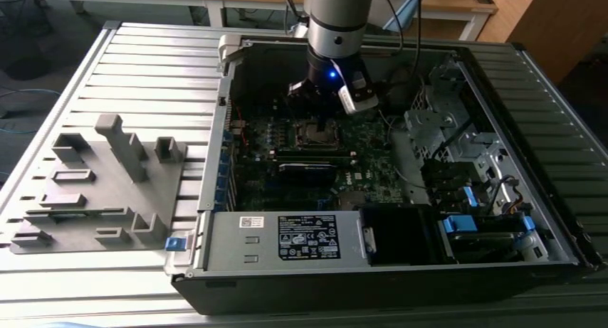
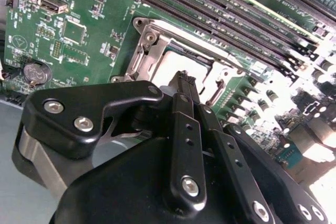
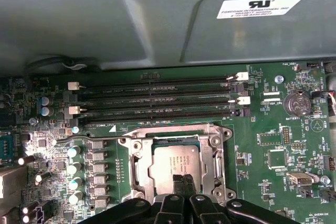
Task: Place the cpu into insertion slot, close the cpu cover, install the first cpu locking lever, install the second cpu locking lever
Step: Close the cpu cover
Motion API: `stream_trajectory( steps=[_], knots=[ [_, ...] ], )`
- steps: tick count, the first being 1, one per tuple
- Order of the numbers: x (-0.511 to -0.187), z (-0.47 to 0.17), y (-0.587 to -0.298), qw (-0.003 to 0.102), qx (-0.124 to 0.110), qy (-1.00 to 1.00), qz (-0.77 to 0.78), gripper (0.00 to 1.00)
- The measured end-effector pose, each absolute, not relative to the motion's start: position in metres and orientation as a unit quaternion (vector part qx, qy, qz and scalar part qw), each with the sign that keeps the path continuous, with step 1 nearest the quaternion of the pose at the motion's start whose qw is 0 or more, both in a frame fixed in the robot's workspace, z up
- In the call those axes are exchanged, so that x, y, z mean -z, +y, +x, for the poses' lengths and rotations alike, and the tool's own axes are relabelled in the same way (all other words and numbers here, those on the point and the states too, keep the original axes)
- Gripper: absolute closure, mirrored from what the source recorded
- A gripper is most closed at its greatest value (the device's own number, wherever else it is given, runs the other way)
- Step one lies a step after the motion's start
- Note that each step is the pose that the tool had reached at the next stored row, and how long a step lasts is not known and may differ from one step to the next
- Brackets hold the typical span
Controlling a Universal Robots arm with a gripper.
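Both fingers [image 3: 178, 186] of the gripper [image 3: 182, 181] were pressed together with nothing visibly pinched between them. In both wrist views their tips hovered just above the near edge of the cpu [image 3: 173, 162], and I could not tell whether they touched it.

The cpu lay flat in the insertion slot [image 1: 315, 134], near the middle of the motherboard [image 3: 273, 145]. The cpu cover [image 3: 139, 163] appeared to lie down around it, with the chip's grey face showing through the window. The second wrist view showed the same: tips [image 2: 184, 80] closed over the framed chip [image 2: 184, 59].

A thin wire locking lever [image 3: 94, 140] ran along the far side of the socket toward the board's capacitor edge. Whether it was latched was unclear.

Placing looked done and the cover looked lowered, so I judged the work to be at the cover-and-lever stage. That stage called for a firm, straight press with closed fingertips, kept clear of the chip's face.

Beyond the socket lay the long black memory slots [image 3: 157, 103], then the grey case wall [image 3: 157, 30].

In the exterior view the arm [image 1: 334, 15] dropped almost vertically into the open computer case [image 1: 285, 242]. The gripper [image 1: 312, 109] pointed down over the socket, toward the case's far side.
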State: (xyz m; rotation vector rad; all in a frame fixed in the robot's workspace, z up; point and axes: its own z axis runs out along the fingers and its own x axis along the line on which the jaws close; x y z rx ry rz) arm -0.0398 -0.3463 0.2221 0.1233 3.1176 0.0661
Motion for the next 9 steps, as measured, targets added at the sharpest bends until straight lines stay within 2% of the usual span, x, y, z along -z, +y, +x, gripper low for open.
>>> stream_trajectory(
  steps=[9],
  knots=[
    [-0.2231,-0.0427,-0.3464,0.011,-0.021,0.999,0.039,0.89]
  ],
)
